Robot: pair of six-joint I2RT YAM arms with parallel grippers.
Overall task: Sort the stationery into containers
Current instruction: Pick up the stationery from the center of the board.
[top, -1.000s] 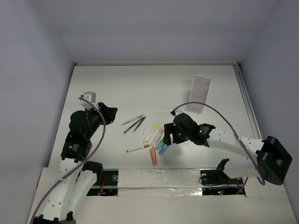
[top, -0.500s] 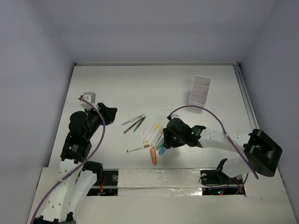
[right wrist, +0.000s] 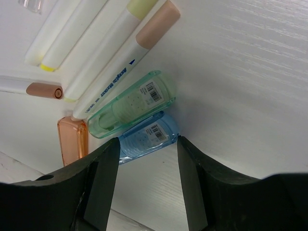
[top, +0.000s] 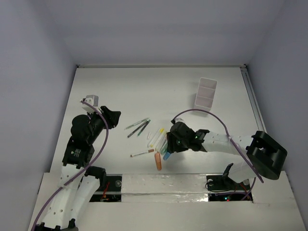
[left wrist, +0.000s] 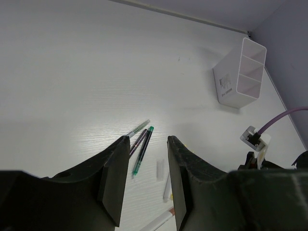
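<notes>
The stationery lies in a loose group mid-table: thin dark pens (top: 138, 127), white markers with yellow caps (top: 159, 137), a red-tipped white pen (top: 142, 153), and stubby orange (top: 158, 160), green (right wrist: 131, 105) and blue (right wrist: 147, 139) pieces. The white divided container (top: 206, 94) stands at the far right and shows in the left wrist view (left wrist: 240, 73). My right gripper (right wrist: 147, 161) is open, low over the table, its fingertips at either end of the blue piece. My left gripper (left wrist: 147, 166) is open and empty, held above the table left of the pens (left wrist: 142, 144).
The table's near edge runs just below the orange piece (right wrist: 73, 139). A purple cable (top: 211, 113) arcs over the right arm. A small white connector block (left wrist: 255, 138) shows at the right in the left wrist view.
My right gripper has moved left and down toward the green and blue pieces, now close over them. The left arm has not moved.
</notes>
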